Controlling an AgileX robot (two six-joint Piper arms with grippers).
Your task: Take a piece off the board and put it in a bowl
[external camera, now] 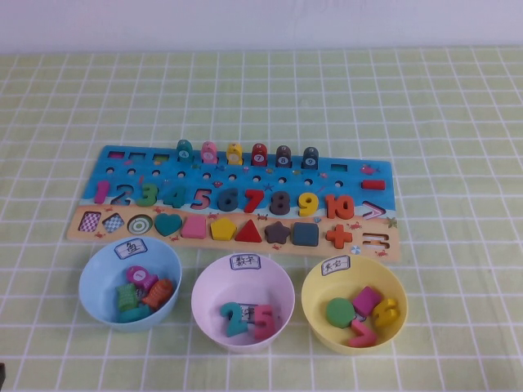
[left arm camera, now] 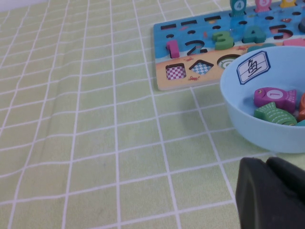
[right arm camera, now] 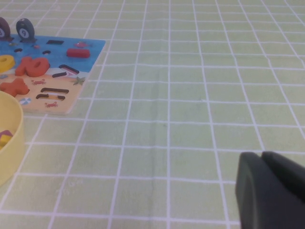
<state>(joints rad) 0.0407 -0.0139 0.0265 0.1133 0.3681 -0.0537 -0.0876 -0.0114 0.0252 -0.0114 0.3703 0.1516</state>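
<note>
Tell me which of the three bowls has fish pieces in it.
The light blue bowl, leftmost of the three, nearest the left pincer. The pink bowl and yellow bowl hold numbers and shapes.

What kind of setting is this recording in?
Probably a lab tabletop staged for toy sorting: a green checked cloth against a plain white wall, a wooden puzzle board, and three labelled bowls, including the light blue bowl. The left gripper and right gripper hang low beside it.
</note>
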